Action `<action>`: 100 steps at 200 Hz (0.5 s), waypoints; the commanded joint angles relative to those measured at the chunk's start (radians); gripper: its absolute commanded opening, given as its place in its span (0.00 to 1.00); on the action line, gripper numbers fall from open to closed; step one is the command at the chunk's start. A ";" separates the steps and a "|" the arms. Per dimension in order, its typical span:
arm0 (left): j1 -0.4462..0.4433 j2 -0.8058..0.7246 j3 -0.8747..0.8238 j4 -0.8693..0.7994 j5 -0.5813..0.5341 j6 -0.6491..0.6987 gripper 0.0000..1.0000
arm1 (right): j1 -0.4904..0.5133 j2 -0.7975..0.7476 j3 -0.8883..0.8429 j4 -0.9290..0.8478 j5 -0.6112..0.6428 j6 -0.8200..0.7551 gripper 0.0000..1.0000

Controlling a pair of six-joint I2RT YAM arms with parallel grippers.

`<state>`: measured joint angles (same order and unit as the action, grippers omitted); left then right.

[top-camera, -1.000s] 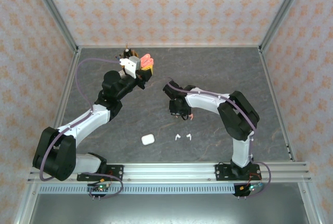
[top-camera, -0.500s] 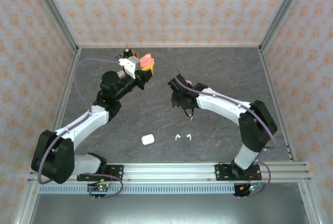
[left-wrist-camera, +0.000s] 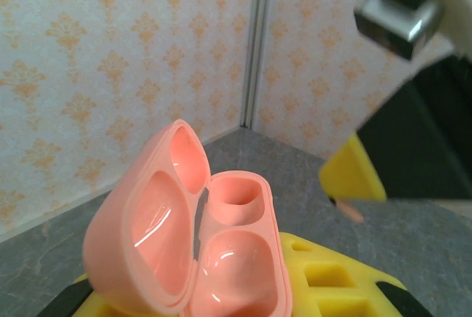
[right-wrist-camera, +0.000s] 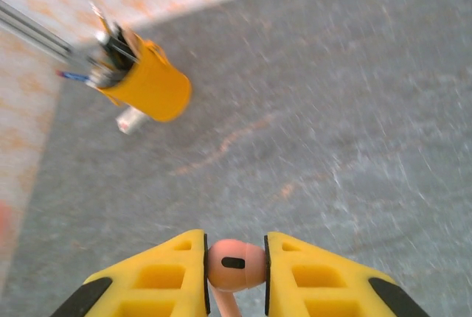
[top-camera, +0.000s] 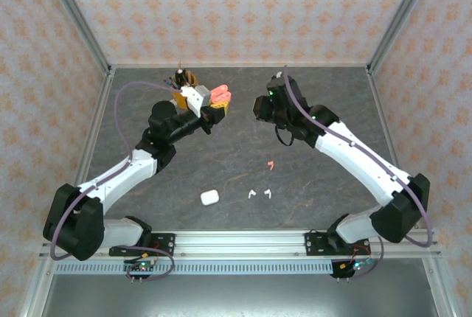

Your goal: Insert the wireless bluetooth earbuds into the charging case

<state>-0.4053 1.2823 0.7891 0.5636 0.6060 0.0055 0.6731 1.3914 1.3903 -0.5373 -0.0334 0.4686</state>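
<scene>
The left end effector [top-camera: 218, 105] is pressed together on the salmon-pink charging case [left-wrist-camera: 228, 258] and holds it raised over the far left of the tabletop [top-camera: 221, 155]; the lid is swung back to the left and both wells look empty, so the case seems to be held there as a steady, open target for the other arm. The right end effector [right-wrist-camera: 234, 245] pinches one pink earbud [right-wrist-camera: 233, 264] by its rounded head between the yellow fingers [right-wrist-camera: 177, 265]; the stem hangs below the grip, which probably leaves it free to slide into a well. In the top view the right end effector [top-camera: 262, 108] hangs just right of the case, apart from it, the two facing each other.

A second pink earbud [top-camera: 271, 164] lies on the tabletop nearer the middle; two white earbuds [top-camera: 251, 194] [top-camera: 268, 193] lie close together toward the near edge, with a white case [top-camera: 209, 197] to their left. An orange cup of tools [right-wrist-camera: 144, 85] stands at the far left, behind the left arm. The step in hand looks like lining the stem up with a well; the fit is tight, so a slight tilt could make it catch on the rim.
</scene>
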 commanded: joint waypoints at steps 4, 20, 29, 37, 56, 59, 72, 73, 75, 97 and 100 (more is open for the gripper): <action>-0.021 -0.032 0.063 -0.078 0.030 0.086 0.00 | -0.006 -0.052 0.049 0.071 -0.014 -0.082 0.22; -0.033 -0.033 0.070 -0.095 0.008 0.110 0.00 | -0.006 -0.077 0.048 0.123 -0.039 -0.109 0.22; -0.039 -0.033 0.074 -0.101 -0.009 0.123 0.00 | -0.006 -0.092 0.041 0.161 -0.058 -0.124 0.22; -0.046 -0.034 0.081 -0.111 -0.028 0.140 0.00 | -0.006 -0.103 0.033 0.191 -0.074 -0.136 0.22; -0.065 -0.030 0.096 -0.126 -0.073 0.170 0.00 | -0.006 -0.124 0.011 0.261 -0.111 -0.159 0.22; -0.068 -0.030 0.098 -0.125 -0.079 0.174 0.00 | -0.005 -0.128 0.007 0.273 -0.118 -0.161 0.22; -0.079 -0.025 0.108 -0.125 -0.100 0.192 0.00 | -0.006 -0.140 -0.015 0.328 -0.143 -0.169 0.22; -0.081 -0.025 0.109 -0.126 -0.100 0.194 0.00 | -0.006 -0.141 -0.017 0.333 -0.145 -0.170 0.22; -0.082 -0.023 0.111 -0.126 -0.103 0.196 0.00 | -0.006 -0.143 -0.020 0.341 -0.150 -0.172 0.22; -0.105 -0.004 0.134 -0.129 -0.129 0.214 0.00 | -0.006 -0.162 -0.067 0.449 -0.206 -0.184 0.22; -0.107 -0.001 0.137 -0.129 -0.130 0.215 0.00 | -0.006 -0.163 -0.071 0.458 -0.210 -0.184 0.22</action>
<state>-0.4881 1.2743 0.8673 0.4370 0.5327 0.1665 0.6712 1.2587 1.3678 -0.2459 -0.1642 0.3244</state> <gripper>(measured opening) 0.239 0.225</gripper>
